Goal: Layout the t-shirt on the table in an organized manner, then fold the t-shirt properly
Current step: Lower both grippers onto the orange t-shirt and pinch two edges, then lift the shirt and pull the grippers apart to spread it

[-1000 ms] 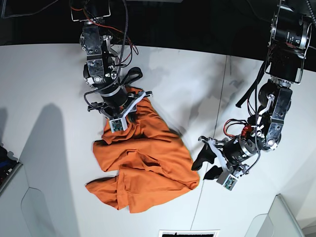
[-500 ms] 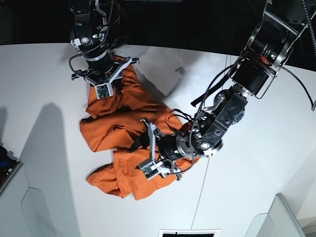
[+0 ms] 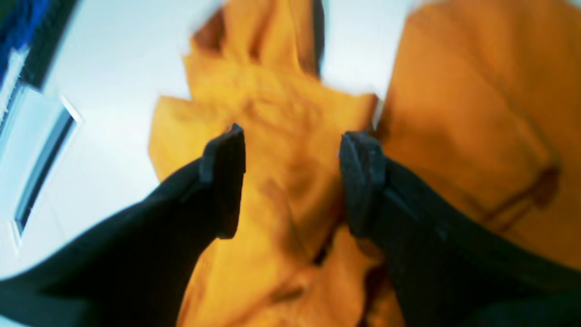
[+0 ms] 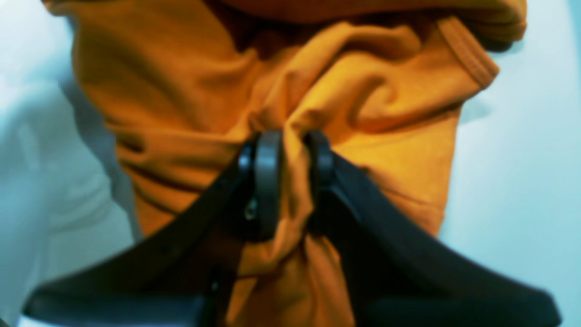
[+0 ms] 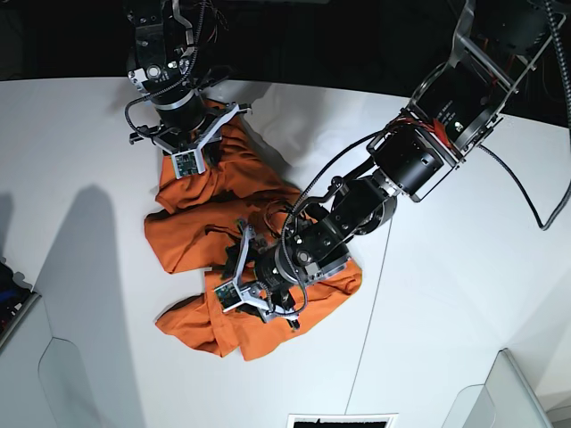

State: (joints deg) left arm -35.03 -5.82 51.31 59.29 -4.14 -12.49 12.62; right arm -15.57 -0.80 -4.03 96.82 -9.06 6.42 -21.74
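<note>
The orange t-shirt (image 5: 192,236) lies crumpled on the white table (image 5: 80,160), bunched in folds. My right gripper (image 5: 185,143), at the shirt's far end, is shut on a pinch of fabric; the right wrist view shows its pads (image 4: 268,177) clamping a fold of the t-shirt (image 4: 181,113) beside a ribbed hem (image 4: 467,54). My left gripper (image 5: 237,269) reaches over the shirt's near part. In the left wrist view it (image 3: 292,179) is open, with shirt fabric (image 3: 277,136) between the fingers (image 3: 224,181), which hold nothing.
A thin dark seam (image 5: 379,294) crosses the table right of the shirt. Grey bin corners stand at the lower left (image 5: 22,330) and lower right (image 5: 522,392). A dark slot (image 5: 342,419) sits at the near edge. The left arm's body (image 5: 419,160) spans the table.
My left arm swung from the bare table on the right onto the shirt's near part, staying open. My right gripper dragged the shirt's far end up and left, then held still.
</note>
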